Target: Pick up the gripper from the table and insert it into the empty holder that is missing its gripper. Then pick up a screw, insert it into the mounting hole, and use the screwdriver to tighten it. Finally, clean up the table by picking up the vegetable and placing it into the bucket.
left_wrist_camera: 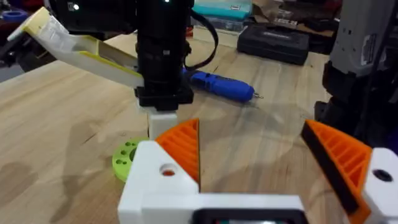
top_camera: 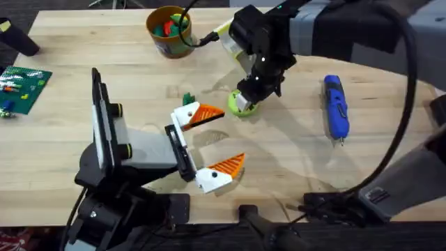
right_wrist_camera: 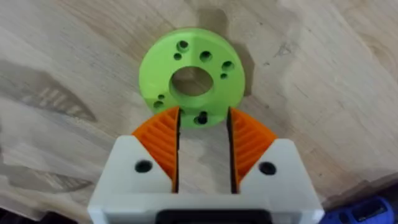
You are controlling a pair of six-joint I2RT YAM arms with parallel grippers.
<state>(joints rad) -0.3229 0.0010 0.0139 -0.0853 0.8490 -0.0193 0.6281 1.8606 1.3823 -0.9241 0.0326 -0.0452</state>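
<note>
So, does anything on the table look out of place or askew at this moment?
Nothing stands out. The green disc lies flat under the right gripper, the screwdriver rests on the table, and the bucket stands upright.

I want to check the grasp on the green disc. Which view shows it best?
The right wrist view: the green disc lies close and whole on the wood, its near edge between the right gripper's jaws. Overhead, that arm covers part of the disc. The left wrist view catches one edge.

Bright, even light falls from above; soft shadows spread across the wooden surface [top_camera: 293,160]. The right arm [top_camera: 362,35] near the overhead camera looks blurred, perhaps defocused.
</note>
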